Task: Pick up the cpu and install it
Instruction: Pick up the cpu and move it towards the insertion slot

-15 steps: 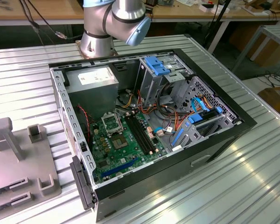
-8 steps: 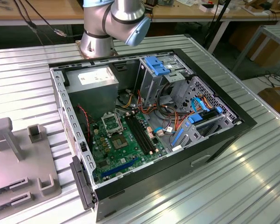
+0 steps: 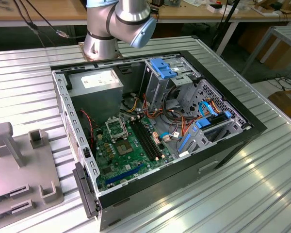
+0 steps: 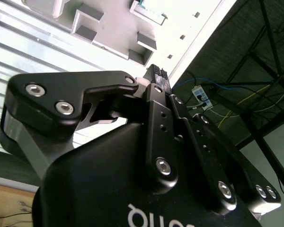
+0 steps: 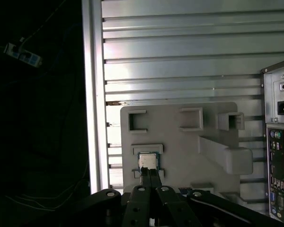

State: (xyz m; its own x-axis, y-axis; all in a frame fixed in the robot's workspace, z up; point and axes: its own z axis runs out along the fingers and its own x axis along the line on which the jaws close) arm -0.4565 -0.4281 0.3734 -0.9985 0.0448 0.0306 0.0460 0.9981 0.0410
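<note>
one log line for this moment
small square silver cpu: lying in grey plastic fixture tray, not lifted | gripper: fingers shut, tips well above cpu

Premises are presenting as a robotics laboratory or workshop. A robot arm is standing bolted at the far edge of a ribbed aluminium bench, which is carrying an open computer case and a grey fixture plate. Wooden worktables are running behind it, with cables trailing below. A power strip is lying on the floor off the bench edge. Possibly a cardboard box is sitting at the exterior view's right.
</note>
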